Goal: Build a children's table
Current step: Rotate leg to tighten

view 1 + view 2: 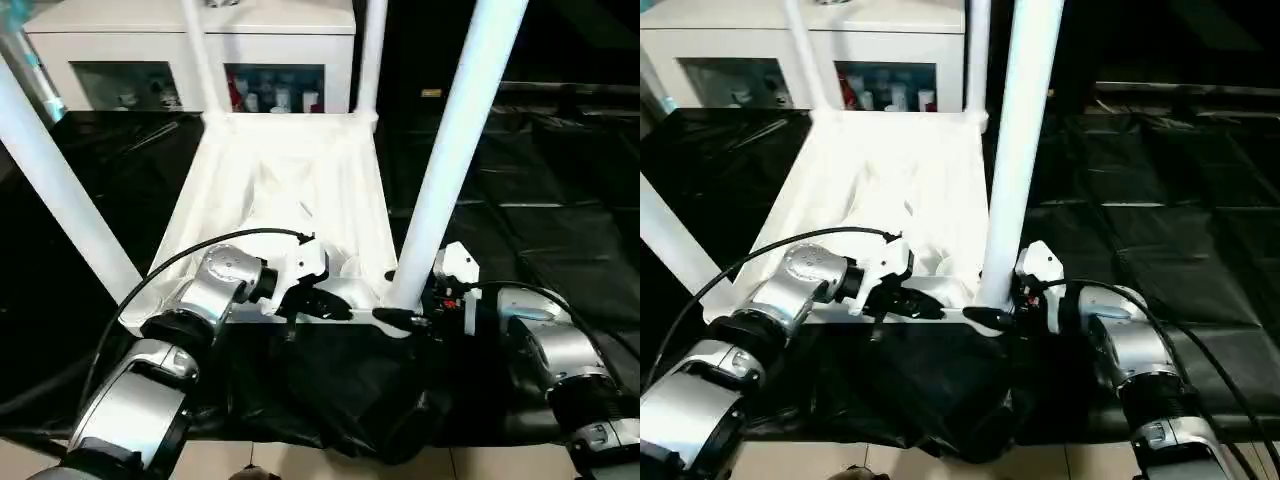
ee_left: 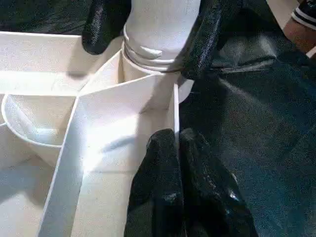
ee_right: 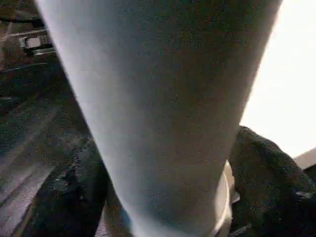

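The white tabletop point(image 1: 290, 180) lies upside down on black sheeting, ribs facing up. A white leg stands in each corner socket: near right point(image 1: 455, 150), near left point(image 1: 55, 190), far left point(image 1: 200, 60) and far right point(image 1: 372, 55). My left gripper point(image 1: 345, 313) is shut on the tabletop's near rim point(image 2: 174, 106), just beside the near right socket. My right gripper point(image 1: 397, 308) sits at the base of the near right leg point(image 2: 158, 29). One black finger point(image 2: 101, 24) presses each side of it, right above the threaded collar.
A white cabinet point(image 1: 190, 50) with glass doors stands behind the tabletop. Black sheeting point(image 1: 540, 200) covers the floor all around, bunched in folds in front of the near rim. A person's striped sleeve point(image 2: 302, 19) shows at the edge of the left wrist view.
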